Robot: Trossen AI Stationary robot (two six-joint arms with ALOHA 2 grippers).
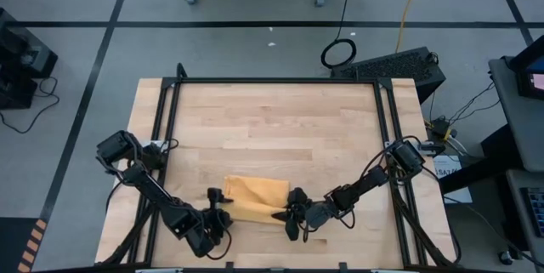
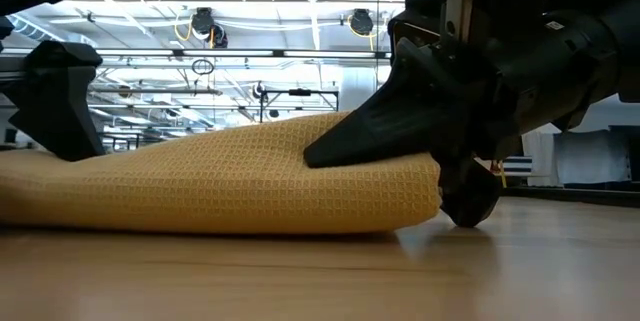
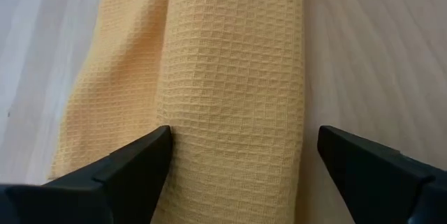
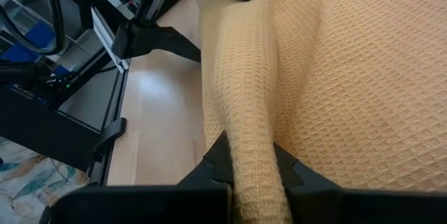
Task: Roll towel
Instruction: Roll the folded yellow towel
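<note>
Two pairs of dark fingers work at the near edge of the wooden surface (image 1: 272, 128), one pair per arm, and between them lies one towel (image 1: 253, 198), mustard-yellow with a waffle weave, partly rolled.

Left gripper (image 3: 237, 158) sits at the towel's left end with its two fingers spread wide, one on each side of the rolled fold; one finger (image 3: 133, 165) touches the cloth's edge, the other stands clear of it over bare wood. Nothing is pinched there.

Right gripper (image 4: 250, 160) is at the towel's right end, its two fingers pressed together on a raised ridge of cloth, pinching that fold of the towel. From table height, this gripper's dark wedge-shaped finger (image 2: 370, 131) lies on top of the towel's right end, and the cloth forms a low, thick mound flat on the wood.

Farther back the surface is bare light wood inside one black frame (image 1: 276, 80). Beyond it, on the grey floor, are one coiled black cable loop (image 1: 338, 52) and one dark keyboard-like slab (image 1: 395, 65).
</note>
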